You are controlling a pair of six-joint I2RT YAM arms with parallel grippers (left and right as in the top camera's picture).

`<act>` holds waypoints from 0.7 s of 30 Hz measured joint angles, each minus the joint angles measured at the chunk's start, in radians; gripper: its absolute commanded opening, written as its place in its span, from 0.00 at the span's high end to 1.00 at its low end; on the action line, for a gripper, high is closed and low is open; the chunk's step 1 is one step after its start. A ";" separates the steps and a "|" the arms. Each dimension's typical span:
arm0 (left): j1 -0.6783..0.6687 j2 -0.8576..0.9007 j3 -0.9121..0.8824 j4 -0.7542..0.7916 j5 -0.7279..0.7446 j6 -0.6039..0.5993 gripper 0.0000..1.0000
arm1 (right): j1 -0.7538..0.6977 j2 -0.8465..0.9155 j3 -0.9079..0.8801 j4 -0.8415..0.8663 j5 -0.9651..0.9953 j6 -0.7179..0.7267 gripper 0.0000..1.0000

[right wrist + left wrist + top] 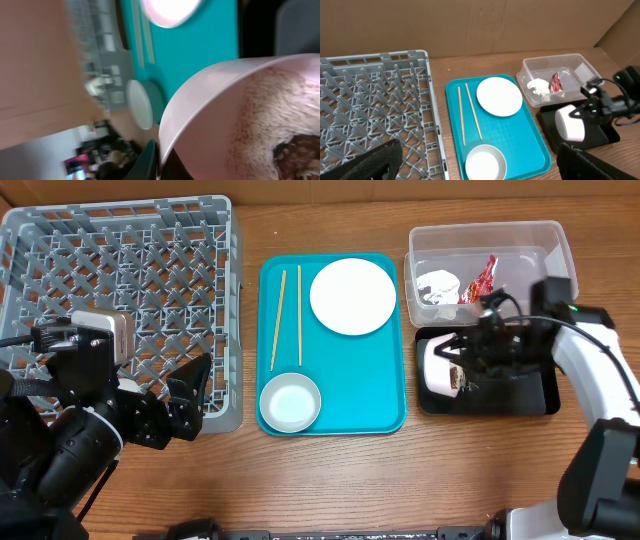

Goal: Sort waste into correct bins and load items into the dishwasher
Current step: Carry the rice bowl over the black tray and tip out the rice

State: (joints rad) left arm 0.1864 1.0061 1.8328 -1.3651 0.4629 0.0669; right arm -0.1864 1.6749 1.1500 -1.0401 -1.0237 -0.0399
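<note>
Evidently the waste-sorting part of the task is in hand. A white cup (pixel 437 368), with leftover rice and a brown piece of food inside as the right wrist view shows, is gripped at its rim by the right gripper (pixel 462 362) and held on its side within the black bin (pixel 540 402). Whether the cup rests on the bin floor cannot be told. Emptying is judged to be called for next: the fingers would have to be kept shut on the rim while the cup is shaken, so that the food falls out inside the black walls. The left gripper (pixel 190 400) is spread wide and holds nothing, near the front right corner of the grey dish rack (pixel 120 270).

The clear bin (pixel 560 240), just behind the black one, holds 2 items: a crumpled tissue (pixel 437 285) and a red wrapper (pixel 481 280). Nothing is seen in the rack. On the teal tray (pixel 350 380), between rack and bins, 1 plate (pixel 353 296), 1 bowl (pixel 290 402) and 2 chopsticks (pixel 299 315) are laid out, none yet loaded.
</note>
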 measured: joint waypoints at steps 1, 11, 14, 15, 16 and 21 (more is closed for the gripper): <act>0.000 0.000 0.000 0.000 0.000 0.000 0.00 | -0.027 0.000 -0.009 0.001 -0.045 -0.029 0.96; 0.000 0.000 0.000 0.000 0.000 0.000 0.00 | -0.196 0.000 -0.027 0.000 -0.257 -0.171 0.96; 0.000 0.000 0.000 0.000 0.000 0.000 0.00 | -0.196 0.000 -0.027 0.002 -0.263 -0.190 0.96; 0.000 0.000 0.000 0.000 0.000 0.000 0.00 | -0.196 0.000 -0.027 0.009 -0.261 -0.195 0.96; 0.000 0.000 0.000 0.000 0.000 0.000 0.00 | -0.196 0.000 -0.027 0.017 -0.259 -0.196 0.96; 0.000 0.000 0.000 0.000 0.000 0.000 0.00 | -0.196 0.000 -0.027 0.014 -0.253 -0.193 0.96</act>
State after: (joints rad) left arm 0.1864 1.0061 1.8328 -1.3655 0.4629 0.0669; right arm -0.3824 1.6749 1.1225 -1.0260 -1.2762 -0.2329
